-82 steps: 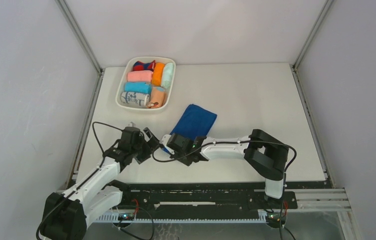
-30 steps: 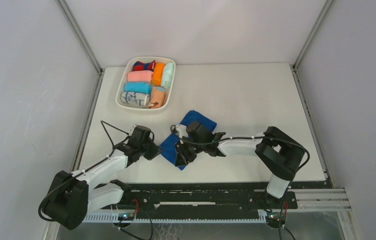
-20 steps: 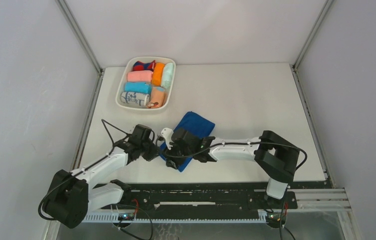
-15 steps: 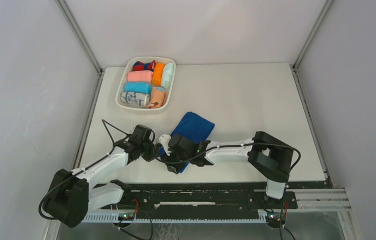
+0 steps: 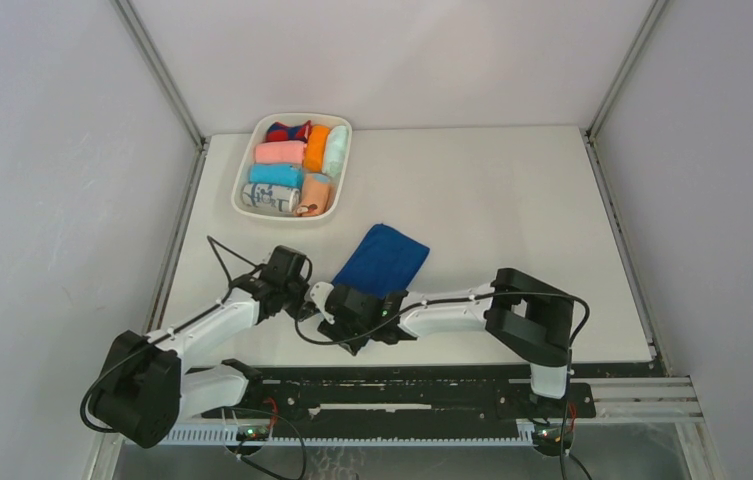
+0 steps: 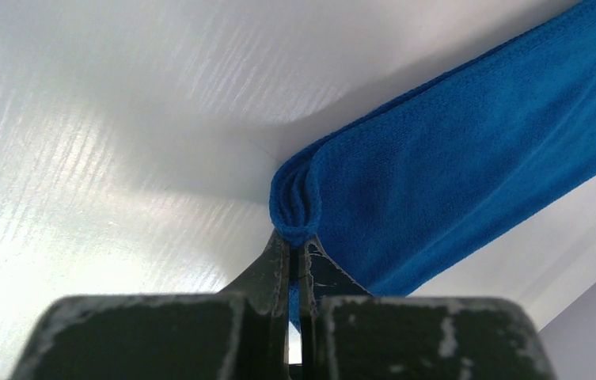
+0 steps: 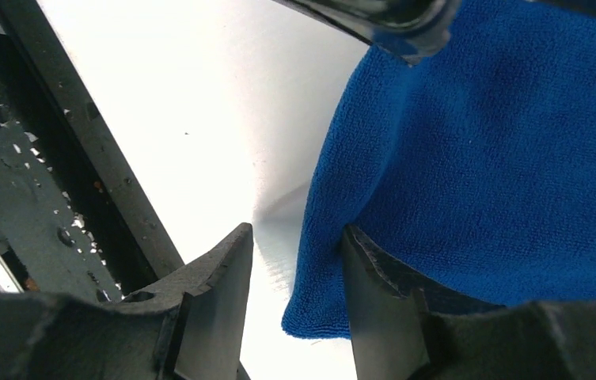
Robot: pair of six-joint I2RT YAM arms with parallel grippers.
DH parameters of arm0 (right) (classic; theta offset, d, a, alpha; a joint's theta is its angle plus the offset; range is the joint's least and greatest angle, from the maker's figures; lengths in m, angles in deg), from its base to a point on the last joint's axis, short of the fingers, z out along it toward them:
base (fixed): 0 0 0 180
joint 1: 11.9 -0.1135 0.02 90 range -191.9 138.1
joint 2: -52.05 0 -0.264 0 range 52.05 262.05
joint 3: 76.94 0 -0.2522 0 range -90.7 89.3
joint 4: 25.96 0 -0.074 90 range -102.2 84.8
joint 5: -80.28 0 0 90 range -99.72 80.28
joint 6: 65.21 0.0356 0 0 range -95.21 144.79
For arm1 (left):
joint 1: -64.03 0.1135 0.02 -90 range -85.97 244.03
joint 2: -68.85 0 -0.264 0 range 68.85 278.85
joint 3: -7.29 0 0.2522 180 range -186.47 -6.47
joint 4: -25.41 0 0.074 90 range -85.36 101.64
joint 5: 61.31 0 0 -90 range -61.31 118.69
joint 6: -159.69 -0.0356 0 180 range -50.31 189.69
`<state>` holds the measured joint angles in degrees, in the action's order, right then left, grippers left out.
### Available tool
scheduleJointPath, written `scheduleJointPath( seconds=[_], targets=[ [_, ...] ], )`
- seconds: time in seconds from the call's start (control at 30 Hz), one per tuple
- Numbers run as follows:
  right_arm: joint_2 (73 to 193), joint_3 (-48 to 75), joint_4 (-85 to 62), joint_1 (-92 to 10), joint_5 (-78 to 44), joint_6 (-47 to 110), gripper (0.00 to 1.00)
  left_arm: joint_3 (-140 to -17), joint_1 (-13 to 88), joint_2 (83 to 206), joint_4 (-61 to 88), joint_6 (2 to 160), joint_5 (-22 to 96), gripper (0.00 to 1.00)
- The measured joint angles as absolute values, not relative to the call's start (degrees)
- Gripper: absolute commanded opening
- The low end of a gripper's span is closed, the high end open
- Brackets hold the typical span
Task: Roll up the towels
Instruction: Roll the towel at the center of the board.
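Note:
The royal-blue towel (image 5: 384, 260) lies flat and slanted on the white table, its near end by both grippers. My left gripper (image 6: 295, 244) is shut on a bunched, folded edge of that towel (image 6: 453, 166); from above it (image 5: 305, 297) sits at the towel's near-left end. My right gripper (image 7: 298, 247) stands open just in front of it (image 5: 331, 314). The towel's (image 7: 484, 158) hanging corner lies against the inner side of its right finger (image 7: 370, 273). A small peach-orange towel (image 5: 316, 194) sits rolled in the tray.
A white tray (image 5: 240, 184) at the back left holds several rolled cloths in pink, light blue, orange, mint and white print. The black rail (image 5: 412, 392) runs along the table's near edge, close in front of the right gripper. Grey walls close in both sides.
The right gripper has slid from on top of the towel to its near-left end, with its jaws now apart. The towel's near end still reaches toward the front edge. The left gripper has shut.

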<state>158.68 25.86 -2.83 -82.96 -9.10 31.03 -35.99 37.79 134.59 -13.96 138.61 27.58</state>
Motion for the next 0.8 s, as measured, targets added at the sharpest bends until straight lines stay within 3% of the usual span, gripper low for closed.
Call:
scheduleJointPath(
  seconds=[0.3,0.43,0.63,0.8],
  targets=[
    [158.96,24.59,1.37,-85.41,-0.53,29.18,0.40,-36.40,39.21,134.85,-14.33,138.57,29.18,0.00],
    [159.05,24.41,2.00,-85.67,0.93,28.50,0.29,-36.40,39.47,134.87,-14.33,138.55,29.44,0.00],
    [159.29,24.09,2.24,-85.08,0.19,27.91,0.02,-36.40,39.47,135.50,-14.44,138.48,29.48,0.05],
    [158.72,24.19,1.69,-81.11,-7.55,29.00,0.00,-36.84,39.54,135.61,-14.70,138.07,29.35,0.14]
  ],
)
